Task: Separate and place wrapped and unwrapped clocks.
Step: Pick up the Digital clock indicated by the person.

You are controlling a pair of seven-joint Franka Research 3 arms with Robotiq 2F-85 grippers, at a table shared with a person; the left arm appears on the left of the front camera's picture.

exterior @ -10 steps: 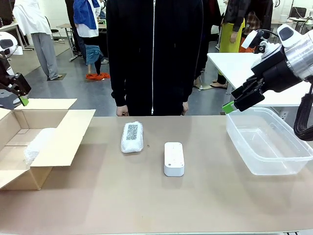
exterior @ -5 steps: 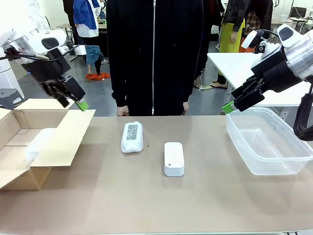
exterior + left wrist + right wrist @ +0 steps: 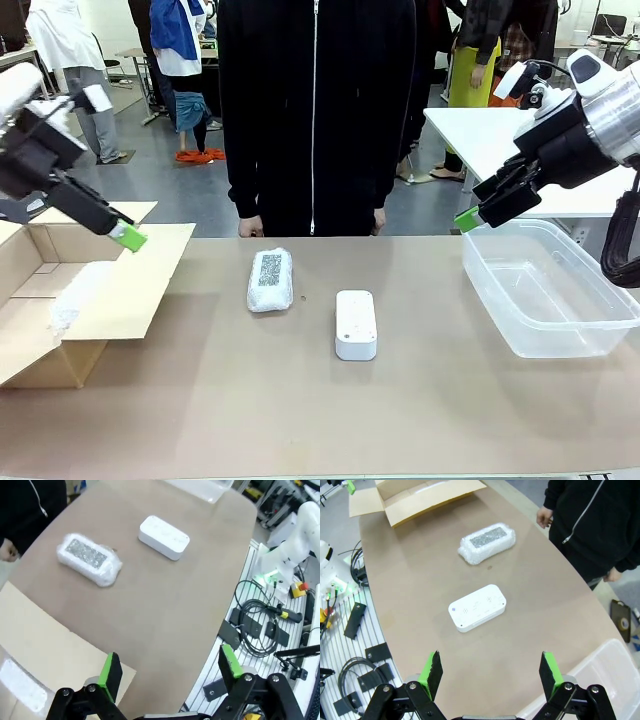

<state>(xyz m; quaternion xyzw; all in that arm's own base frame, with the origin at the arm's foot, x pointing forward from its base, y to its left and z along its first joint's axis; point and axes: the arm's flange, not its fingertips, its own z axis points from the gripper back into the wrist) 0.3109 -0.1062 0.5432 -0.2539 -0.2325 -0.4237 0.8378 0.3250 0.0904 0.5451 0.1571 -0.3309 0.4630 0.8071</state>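
While 1 boxed wrapped clock [image 3: 78, 295] lies inside the open cardboard box [image 3: 150, 262] at the table's left end, the speckled wrapped clock [image 3: 270, 280] lies out on the brown table [image 3: 320, 420] in front of the person's hands [image 3: 250, 228]. The bare white unwrapped clock [image 3: 356, 324] sits near it on the right, apart from it. The sorting looks about 1 third done, and the step in hand seems to be the reach for the next item. That move probably calls for the left gripper [image 3: 125, 236], hanging above the box's flap, to cross to the speckled bundle, straddle its short sides and close gently on the crinkly wrap. The right gripper [image 3: 468, 220] hangs above the far-left corner of the clear plastic bin [image 3: 560, 345], which I take to be where the bare clock belongs. Both sets of jaws are spread wide, with nothing between the green pads and nothing touched.
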